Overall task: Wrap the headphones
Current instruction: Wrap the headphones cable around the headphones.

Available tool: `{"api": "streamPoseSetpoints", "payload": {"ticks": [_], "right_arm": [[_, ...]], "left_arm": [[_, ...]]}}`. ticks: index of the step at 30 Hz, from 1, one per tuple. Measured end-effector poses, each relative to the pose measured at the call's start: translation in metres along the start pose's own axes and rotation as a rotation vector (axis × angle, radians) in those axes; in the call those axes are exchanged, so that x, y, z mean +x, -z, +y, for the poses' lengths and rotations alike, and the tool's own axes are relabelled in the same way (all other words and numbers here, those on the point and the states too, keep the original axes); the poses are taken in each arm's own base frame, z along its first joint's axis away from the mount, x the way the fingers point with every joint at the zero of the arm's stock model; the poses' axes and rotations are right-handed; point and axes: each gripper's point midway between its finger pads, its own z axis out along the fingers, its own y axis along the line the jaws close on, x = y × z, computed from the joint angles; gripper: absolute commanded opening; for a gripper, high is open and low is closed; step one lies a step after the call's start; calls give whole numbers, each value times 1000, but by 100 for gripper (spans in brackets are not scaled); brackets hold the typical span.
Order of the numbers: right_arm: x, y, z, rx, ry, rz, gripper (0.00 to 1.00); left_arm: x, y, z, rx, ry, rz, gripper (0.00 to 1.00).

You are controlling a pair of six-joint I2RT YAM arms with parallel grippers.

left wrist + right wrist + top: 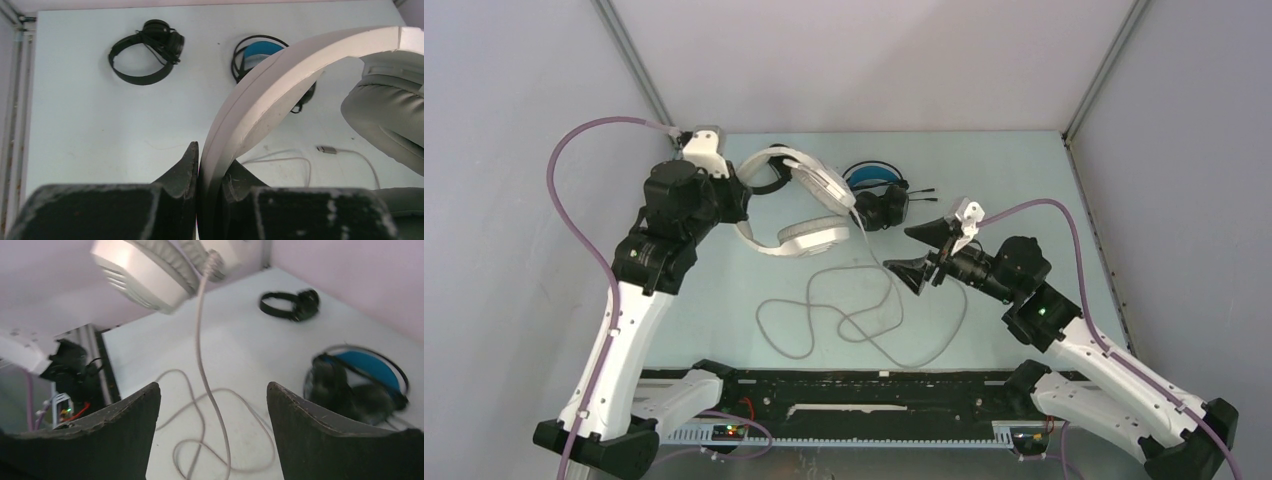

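Note:
My left gripper (742, 192) is shut on the headband of the white over-ear headphones (809, 205). In the left wrist view the band (280, 85) rises from between the two fingers (186, 167), which press on it from both sides. The headphones hang lifted, and their grey cable (864, 320) trails down into loose loops on the table. My right gripper (899, 250) stands open beside the hanging ear cup (145, 270). The cable (202, 355) hangs in front of the wide gap between its jaws, touching neither. The black pair with blue headband (874, 180) and the small all-black pair (145, 52) lie at the back.
The cable's plug (327, 149) lies on the table beneath my right gripper. A black rail (854, 385) with electronics runs along the near edge between the arm bases. Grey walls enclose the table on three sides.

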Motion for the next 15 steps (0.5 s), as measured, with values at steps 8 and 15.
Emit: {"api": "streamPoseSetpoints", "payload": {"ticks": [8, 15], "right_arm": [[-7, -10, 34, -226, 70, -41, 71], [6, -15, 35, -237, 106, -32, 61]], "left_arm": [[1, 7, -29, 167, 8, 12, 0], [-9, 20, -55, 309, 43, -24, 0]]}}
